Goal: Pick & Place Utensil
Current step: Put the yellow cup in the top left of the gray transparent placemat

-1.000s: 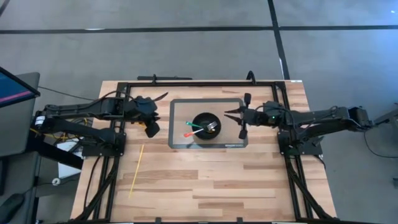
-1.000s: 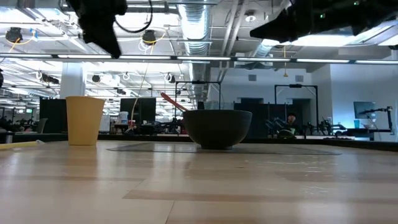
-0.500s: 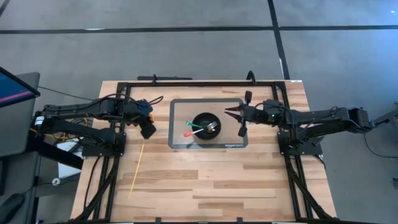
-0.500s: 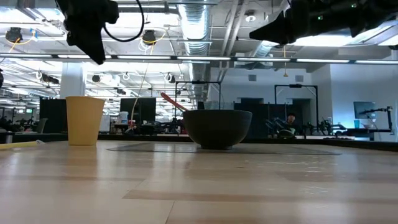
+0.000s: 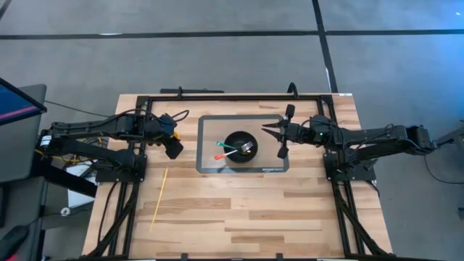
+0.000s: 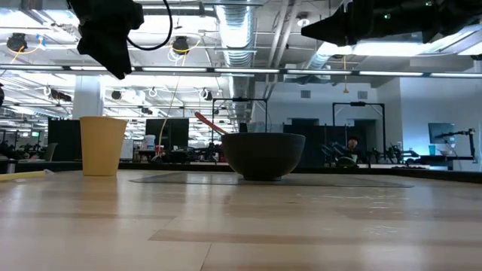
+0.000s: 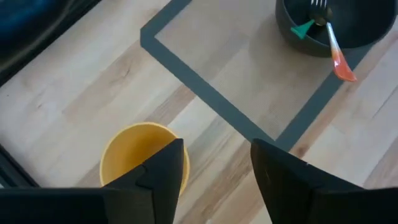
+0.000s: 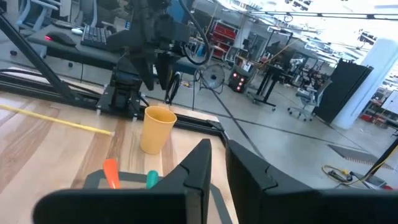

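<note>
A black bowl (image 5: 240, 145) stands on a grey-bordered mat (image 5: 206, 163) and holds an orange-handled fork and a green-handled utensil. A yellow cup (image 7: 144, 160) stands upright on the table left of the mat. It also shows in the low view (image 6: 103, 145). My left gripper (image 5: 174, 149) hangs open and empty above the cup, hiding it in the high view. My right gripper (image 5: 265, 130) hovers high, just right of the bowl, its fingers a narrow gap apart and empty.
A thin yellow stick (image 5: 158, 199) lies on the bare wood near the table's left edge. Black frame rails (image 5: 232, 96) run along the far edge and both sides. Bare wood lies in front of the mat.
My left gripper has gone a little toward the table's left edge, staying high above the cup and open. My right gripper has risen slightly. Bowl, utensils and cup have not moved.
</note>
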Available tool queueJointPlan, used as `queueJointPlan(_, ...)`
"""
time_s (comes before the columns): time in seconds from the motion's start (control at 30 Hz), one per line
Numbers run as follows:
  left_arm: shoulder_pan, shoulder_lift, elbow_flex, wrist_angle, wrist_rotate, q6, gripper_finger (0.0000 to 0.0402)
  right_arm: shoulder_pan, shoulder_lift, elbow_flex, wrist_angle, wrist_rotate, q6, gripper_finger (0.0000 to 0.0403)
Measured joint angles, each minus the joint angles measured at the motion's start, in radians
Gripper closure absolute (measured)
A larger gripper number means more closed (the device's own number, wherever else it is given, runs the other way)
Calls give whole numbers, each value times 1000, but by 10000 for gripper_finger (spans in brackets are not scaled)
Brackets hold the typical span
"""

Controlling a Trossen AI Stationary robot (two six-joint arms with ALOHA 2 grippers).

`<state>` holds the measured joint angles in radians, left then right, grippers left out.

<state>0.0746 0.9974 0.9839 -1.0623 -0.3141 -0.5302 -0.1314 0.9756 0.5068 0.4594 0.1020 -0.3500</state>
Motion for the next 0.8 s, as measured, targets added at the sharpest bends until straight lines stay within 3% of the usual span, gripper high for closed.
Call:
queueJointPlan(0.43,0,0,-209,115,-26,-3,242,0,0,0,-2,0,6,361)
queueJointPlan(0.8,0,0,-323,192,-59,-3,244,-3,0,0,-42,2,106,361)
